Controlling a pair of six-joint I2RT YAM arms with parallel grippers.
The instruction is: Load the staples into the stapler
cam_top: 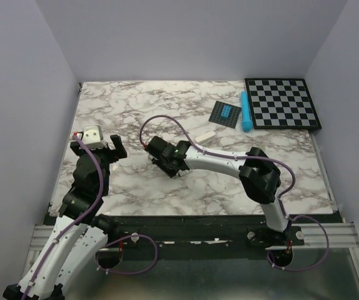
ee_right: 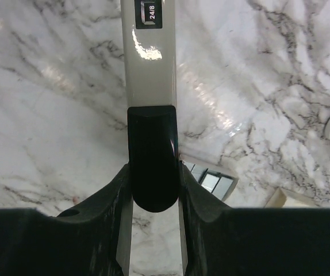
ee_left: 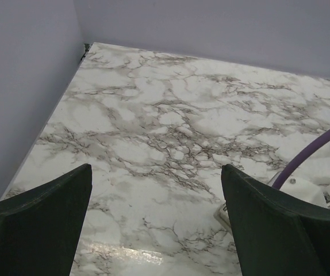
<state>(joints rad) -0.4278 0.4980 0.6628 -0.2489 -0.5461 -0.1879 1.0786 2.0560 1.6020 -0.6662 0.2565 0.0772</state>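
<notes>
From above, the right claw (cam_top: 167,161) hangs low over mid-table and hides whatever is beneath it, while the left claw (cam_top: 98,145) sits well off to its side. The left wrist view shows that claw spread wide, gripping nothing, marble table (ee_left: 153,109) showing between its fingers. In the right wrist view the fingers clench a black round-ended piece, which I judge to be the stapler (ee_right: 152,158), lying along a beige bar (ee_right: 149,69). A small pale box, probably the staples (ee_right: 211,181), lies just right of the fingers, so loading looks not yet begun.
</notes>
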